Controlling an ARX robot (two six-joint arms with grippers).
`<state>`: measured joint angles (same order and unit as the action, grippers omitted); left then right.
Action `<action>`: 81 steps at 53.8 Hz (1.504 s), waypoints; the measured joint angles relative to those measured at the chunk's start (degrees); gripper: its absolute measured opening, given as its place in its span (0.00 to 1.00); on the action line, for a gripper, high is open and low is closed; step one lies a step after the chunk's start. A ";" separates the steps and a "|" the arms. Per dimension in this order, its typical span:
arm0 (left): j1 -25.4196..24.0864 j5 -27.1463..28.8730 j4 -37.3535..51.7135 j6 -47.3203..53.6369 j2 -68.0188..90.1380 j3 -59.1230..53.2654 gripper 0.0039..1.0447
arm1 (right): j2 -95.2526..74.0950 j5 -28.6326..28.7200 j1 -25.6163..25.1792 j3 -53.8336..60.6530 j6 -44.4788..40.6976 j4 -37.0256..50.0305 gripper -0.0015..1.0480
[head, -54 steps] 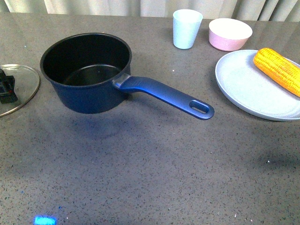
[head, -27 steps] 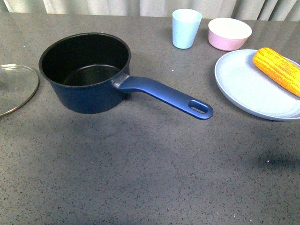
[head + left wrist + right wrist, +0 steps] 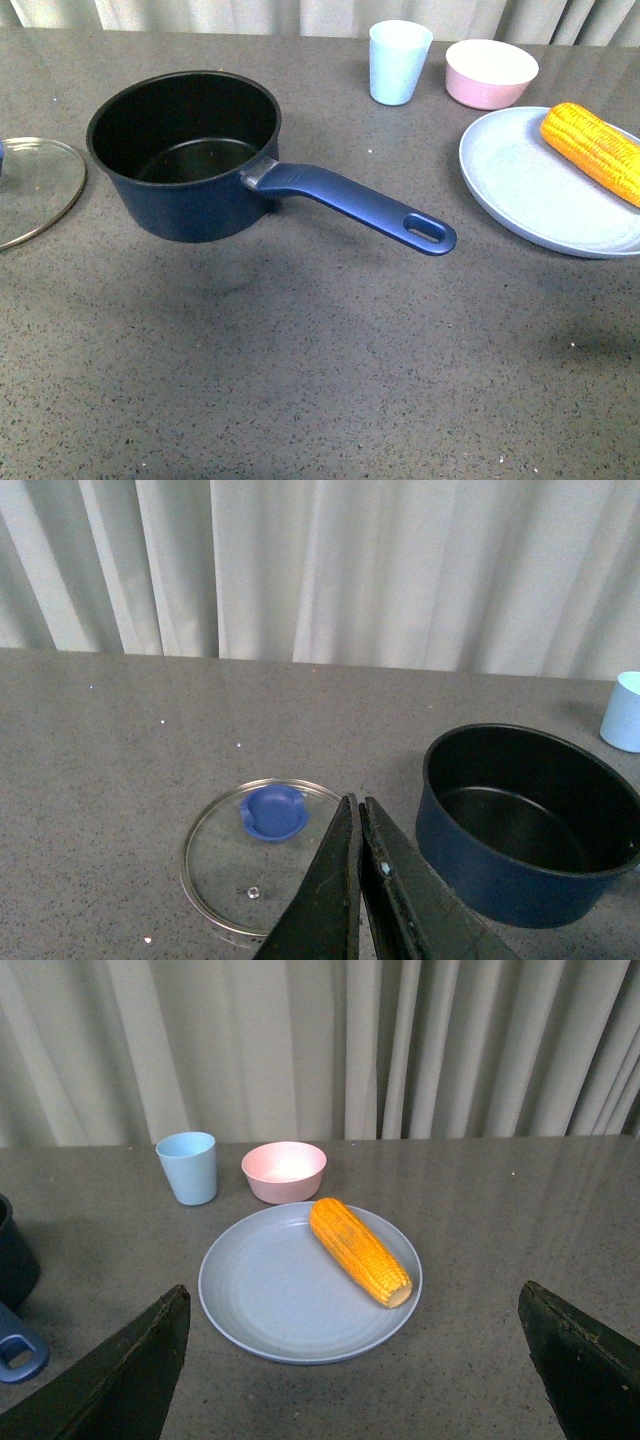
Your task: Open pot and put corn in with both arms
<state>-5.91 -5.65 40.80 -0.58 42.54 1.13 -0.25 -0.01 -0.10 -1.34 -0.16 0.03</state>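
Across the grey desk (image 3: 320, 350), we are seeing the front view cutting off the glass lid (image 3: 35, 190) and the corn (image 3: 595, 150); the wrist views are showing both whole. The yellow-orange corn is lying on the plate (image 3: 530, 190), right of the lidless blue pot (image 3: 185, 215). The left pincer (image 3: 357, 805) is sitting closed, empty; the right pincer (image 3: 355, 1295) is gaping wide, empty.
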 joint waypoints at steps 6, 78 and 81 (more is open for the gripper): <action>4.35 5.11 -4.15 0.02 -4.63 -0.28 0.01 | 0.00 0.00 0.00 0.00 0.00 0.00 0.91; 5.77 5.68 -40.76 0.11 -41.66 -0.31 0.01 | -0.02 0.00 0.00 0.00 0.00 -0.02 0.91; 5.77 5.68 -40.81 0.11 -41.66 -0.31 0.01 | 0.00 0.00 0.00 0.00 0.00 -0.02 0.91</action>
<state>-0.14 0.03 -0.01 -0.47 0.89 0.82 -0.25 -0.01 -0.10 -1.34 -0.16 0.01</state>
